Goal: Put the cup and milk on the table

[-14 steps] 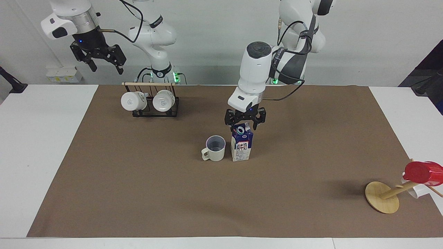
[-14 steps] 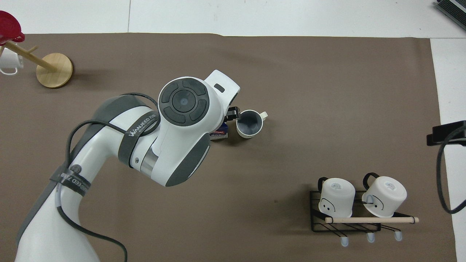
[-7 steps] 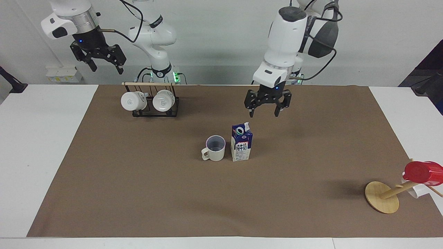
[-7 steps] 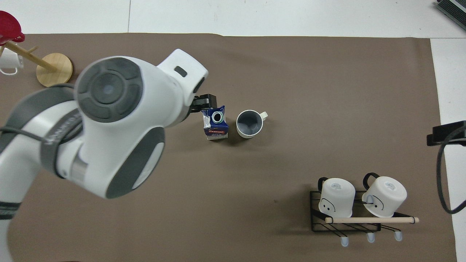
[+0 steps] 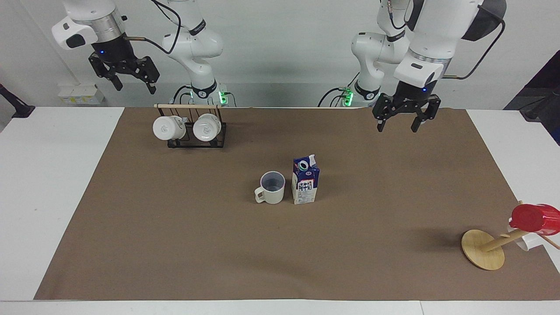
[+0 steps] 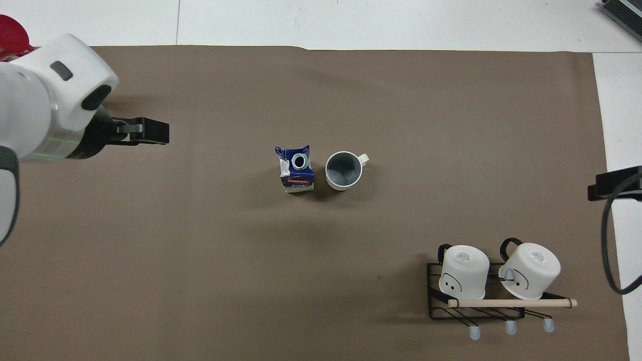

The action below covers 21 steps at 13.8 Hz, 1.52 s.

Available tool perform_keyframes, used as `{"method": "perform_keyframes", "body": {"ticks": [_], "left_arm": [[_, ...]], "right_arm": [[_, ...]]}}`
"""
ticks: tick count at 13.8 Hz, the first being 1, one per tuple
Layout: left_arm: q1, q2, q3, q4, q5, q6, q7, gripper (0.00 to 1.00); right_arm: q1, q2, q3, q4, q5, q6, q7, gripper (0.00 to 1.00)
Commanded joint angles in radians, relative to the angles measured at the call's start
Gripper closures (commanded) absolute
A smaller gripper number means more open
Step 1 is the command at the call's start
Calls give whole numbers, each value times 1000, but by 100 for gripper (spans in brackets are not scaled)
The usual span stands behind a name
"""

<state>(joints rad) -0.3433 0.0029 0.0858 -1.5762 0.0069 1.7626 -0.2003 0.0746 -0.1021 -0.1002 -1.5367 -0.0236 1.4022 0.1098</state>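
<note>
Cup and milk stand together at the middle of the table; both arms are up and empty.

Going across the facing view: the right gripper hangs with fingers wide, holding nothing, over the table's edge by a black wire rack carrying two white mugs. The cup, smooth cream ceramic with a loop handle, sits upright on the table, whose top is a flat matte brown sheet. Just beside it stands the milk, a tall, narrow gable-top paper carton. The left gripper, fingers wide and empty, hangs high over the table. The likeliest mishap: any sweep back past the carton could topple it against the cup.
</note>
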Motion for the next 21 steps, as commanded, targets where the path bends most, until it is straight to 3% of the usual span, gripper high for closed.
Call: {"method": "perform_keyframes", "body": {"ticks": [1,7,9,21], "left_arm": [[85,-8,-8,33,-2,-64,132,0],[174,2,-8,90,-1,-185,281,0],[201,35,-8,163,-8,-230,317,0],[202,0,-9,128,-8,-249,301,0]], "right_arm": [[-12,-4,7,1,18,3,13,0],[-12,-4,8,1,18,3,13,0],[-12,-4,7,1,18,3,13,0],[-12,-4,7,1,18,3,13,0]]}}
